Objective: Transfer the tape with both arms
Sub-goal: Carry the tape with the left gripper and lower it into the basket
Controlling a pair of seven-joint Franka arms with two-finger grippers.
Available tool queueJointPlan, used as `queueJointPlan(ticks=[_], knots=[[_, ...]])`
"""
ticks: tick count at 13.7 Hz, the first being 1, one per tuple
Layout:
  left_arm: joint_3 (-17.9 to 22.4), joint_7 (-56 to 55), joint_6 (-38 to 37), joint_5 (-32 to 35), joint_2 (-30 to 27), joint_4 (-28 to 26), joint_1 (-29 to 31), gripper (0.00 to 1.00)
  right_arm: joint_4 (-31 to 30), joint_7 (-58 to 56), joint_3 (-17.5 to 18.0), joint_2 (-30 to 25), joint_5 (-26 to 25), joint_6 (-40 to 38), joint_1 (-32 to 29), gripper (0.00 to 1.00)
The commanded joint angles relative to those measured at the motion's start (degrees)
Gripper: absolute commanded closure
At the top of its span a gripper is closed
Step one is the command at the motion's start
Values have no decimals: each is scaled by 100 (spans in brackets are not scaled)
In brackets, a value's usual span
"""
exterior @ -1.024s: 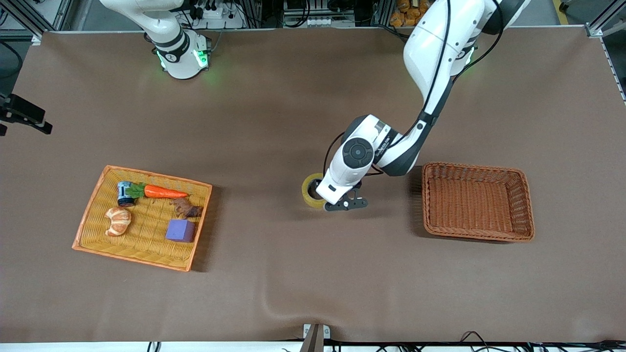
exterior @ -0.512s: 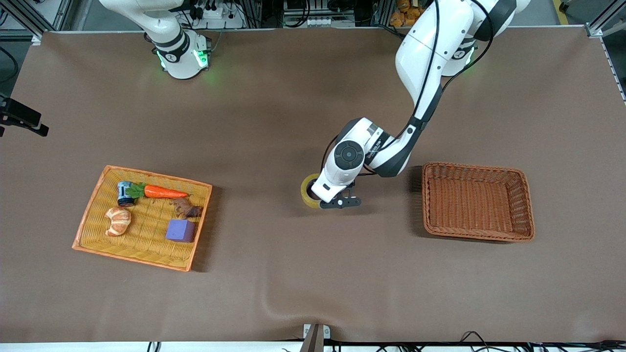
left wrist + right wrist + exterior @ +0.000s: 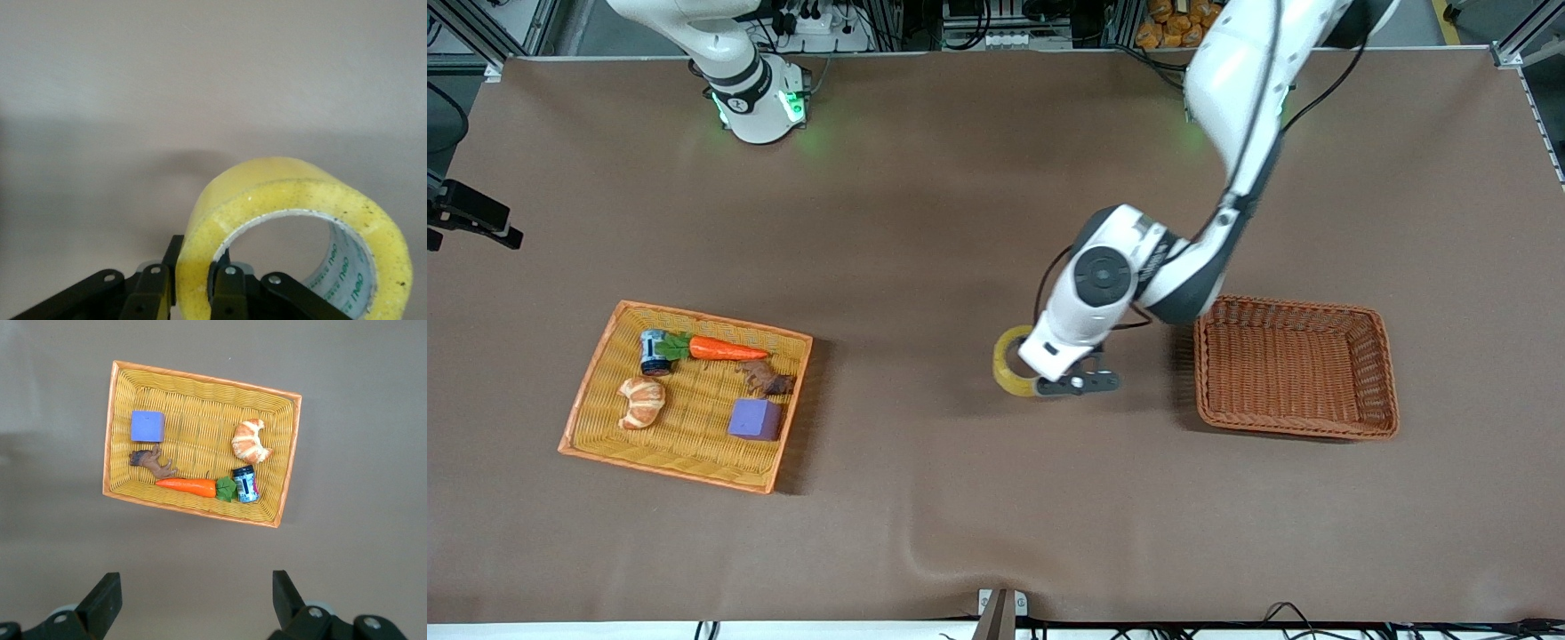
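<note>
The tape (image 3: 1009,360) is a yellowish translucent roll with a grey-white core. It lies flat in my left gripper (image 3: 1028,380), a little above the brown tabletop between the two baskets. In the left wrist view the left gripper (image 3: 193,277) is shut on the tape (image 3: 293,200), one finger outside the ring wall and one inside the core. The tape's shadow lies apart from it on the cloth. My right gripper (image 3: 193,590) is open and empty, high over the table beside the yellow basket (image 3: 119,420). It shows at the left edge of the front view.
The yellow basket (image 3: 596,373) toward the right arm's end holds a carrot (image 3: 725,348), croissant (image 3: 642,401), purple block (image 3: 755,419), small can (image 3: 654,352) and brown figure (image 3: 767,380). An empty brown wicker basket (image 3: 1380,356) stands toward the left arm's end, close beside the left arm's wrist.
The left gripper dipped onto the tape, then rose and shifted toward the brown basket with the tape in it. The right arm has not moved.
</note>
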Motion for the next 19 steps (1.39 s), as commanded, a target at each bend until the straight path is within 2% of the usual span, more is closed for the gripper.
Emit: queueJointPlan(ticks=[1,3,7,12,14,16,19], knots=[[-23,404,-698,127,-786,-263,516,100,-37,254,-85,-22,74,-43,45,0],[-32,912,-1198,136,-1085,-289,1016,100,-46,308,-85,-13,48,-44,45,0],[-49,1800,-1253,417,-1630,-982,1712,100,41,326,-94,48,82,18,-25,0],[-49,2854,-1192,426,-1684,-1396,2546,100,94,317,-94,101,74,18,-61,0],[-58,3356,-843,426,-1675,-1781,3046,100,103,317,-94,110,56,27,-52,0],[-58,3891,-88,426,-1623,-2282,3416,100,138,317,-94,128,48,27,-78,0],[-58,4166,697,426,-1360,-2688,3699,100,209,326,-94,119,65,18,-17,0]])
